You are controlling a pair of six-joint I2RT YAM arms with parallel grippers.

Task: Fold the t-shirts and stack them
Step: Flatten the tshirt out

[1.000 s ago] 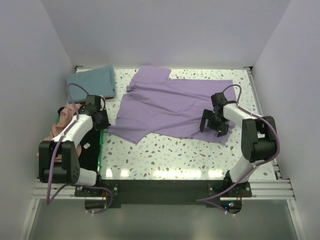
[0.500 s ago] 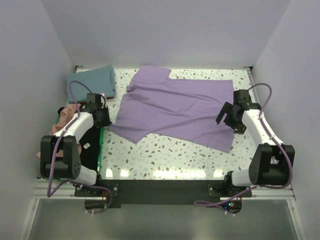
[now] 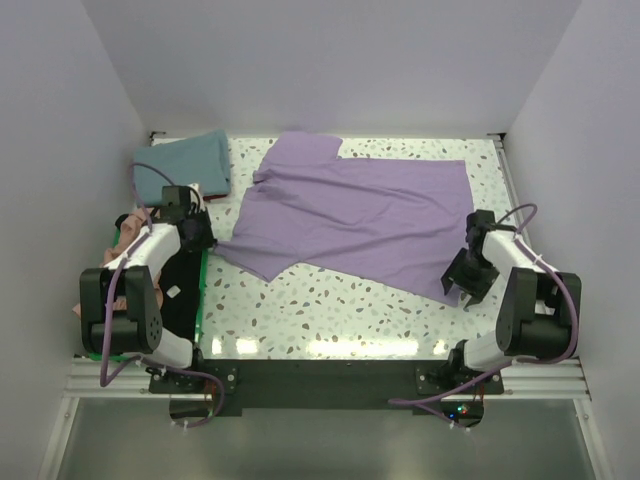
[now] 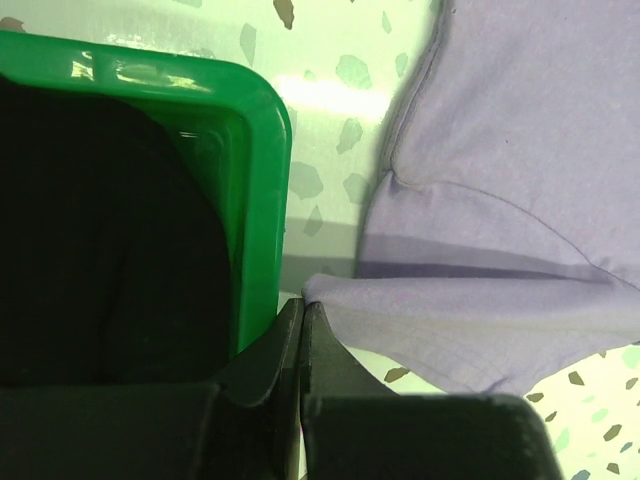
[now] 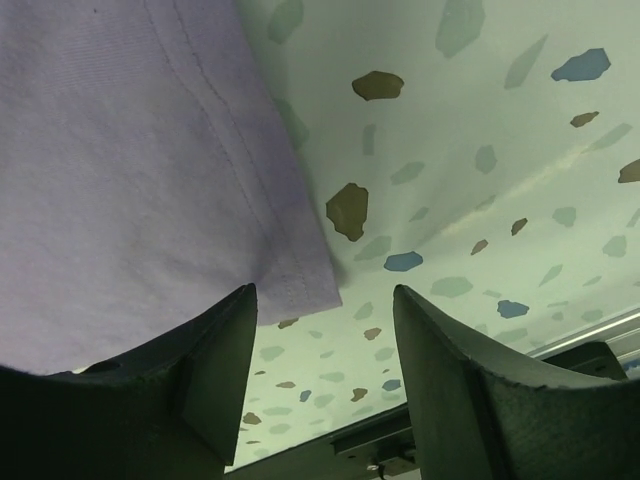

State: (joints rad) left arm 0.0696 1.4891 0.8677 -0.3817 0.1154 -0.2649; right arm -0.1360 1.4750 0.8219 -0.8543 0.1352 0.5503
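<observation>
A lavender t-shirt lies spread across the table. My left gripper is shut on its near-left corner, beside the green bin; in the left wrist view the jaws pinch the lavender cloth at its tip. My right gripper stands open over the shirt's near-right corner. Its fingers straddle the hemmed corner without pinching it. A folded teal t-shirt lies at the back left. A salmon pink t-shirt and a black t-shirt sit at the left.
The green bin's rim runs right beside my left fingers, with black cloth inside it. White walls close in the table on three sides. A metal rail shows at the table's near edge.
My right gripper left the shirt's surface, swung out to the right edge and came down to the near-right corner, its jaws narrowing. The shirt's right side now lies flatter. The left gripper shifted slightly toward the back.
</observation>
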